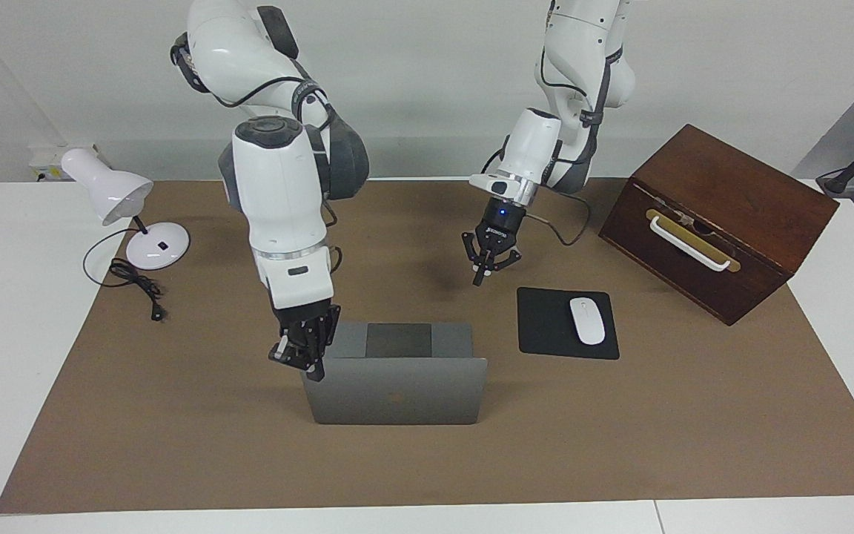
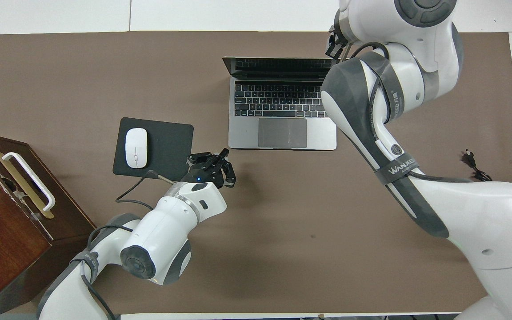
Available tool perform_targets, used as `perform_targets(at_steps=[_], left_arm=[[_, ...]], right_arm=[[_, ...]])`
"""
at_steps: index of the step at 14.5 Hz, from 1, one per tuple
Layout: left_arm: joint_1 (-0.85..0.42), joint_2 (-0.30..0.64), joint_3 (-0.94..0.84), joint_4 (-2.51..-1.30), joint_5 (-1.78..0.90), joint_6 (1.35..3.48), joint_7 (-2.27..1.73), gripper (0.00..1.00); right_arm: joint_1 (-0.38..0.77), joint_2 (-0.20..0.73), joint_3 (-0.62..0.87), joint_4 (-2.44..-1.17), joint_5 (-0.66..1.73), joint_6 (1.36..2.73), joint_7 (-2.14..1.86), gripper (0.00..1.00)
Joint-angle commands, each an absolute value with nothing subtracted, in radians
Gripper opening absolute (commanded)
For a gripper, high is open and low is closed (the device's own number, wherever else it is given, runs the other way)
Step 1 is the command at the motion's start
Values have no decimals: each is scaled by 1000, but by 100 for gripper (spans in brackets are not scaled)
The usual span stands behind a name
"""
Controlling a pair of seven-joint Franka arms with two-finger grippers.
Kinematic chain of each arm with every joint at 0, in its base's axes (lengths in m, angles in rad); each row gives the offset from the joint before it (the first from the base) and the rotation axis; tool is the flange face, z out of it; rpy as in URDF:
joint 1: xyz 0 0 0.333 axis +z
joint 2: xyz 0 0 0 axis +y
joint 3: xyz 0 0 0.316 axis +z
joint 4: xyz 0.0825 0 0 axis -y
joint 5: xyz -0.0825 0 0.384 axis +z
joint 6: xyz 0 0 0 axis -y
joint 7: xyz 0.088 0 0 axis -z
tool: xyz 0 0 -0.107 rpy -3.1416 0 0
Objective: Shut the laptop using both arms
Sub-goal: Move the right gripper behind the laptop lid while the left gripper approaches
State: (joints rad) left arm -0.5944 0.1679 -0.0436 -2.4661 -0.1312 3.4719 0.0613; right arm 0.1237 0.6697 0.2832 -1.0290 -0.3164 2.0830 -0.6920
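While the laptop point(image 1: 397, 374) stood open on the brown mat point(image 1: 175, 445), its lid partly lowered, the facing view showed the right gripper point(image 1: 301, 354) at the lid's top corner toward the right arm's end; whether its fingers were spread or closed could not be told. The left gripper point(image 1: 491, 261) hung over bare mat with fingers closed, apart from the laptop, near the mouse pad point(image 1: 545, 326).

Overhead, the laptop point(image 2: 278, 111) lay beside the mouse pad point(image 2: 167, 146). The right gripper point(image 2: 337, 43) sat at the lid's corner; the left gripper point(image 2: 220, 166) was over the mat beside the pad.
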Motion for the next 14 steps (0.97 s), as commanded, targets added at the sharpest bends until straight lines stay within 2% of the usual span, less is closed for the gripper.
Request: perform_targets(at_steps=[1, 6, 14], left_arm=[[-612, 250, -32, -2381, -146, 3501, 54, 0], [-611, 359, -31, -2287, -146, 3502, 54, 0], [-569, 394, -31, -2257, -141, 3502, 52, 0]], right_arm=[[117, 718, 301, -989, -327, 2127, -667, 0], [120, 738, 299, -991, -327, 2155, -629, 0], [132, 758, 299, -994, -327, 2175, -603, 0]])
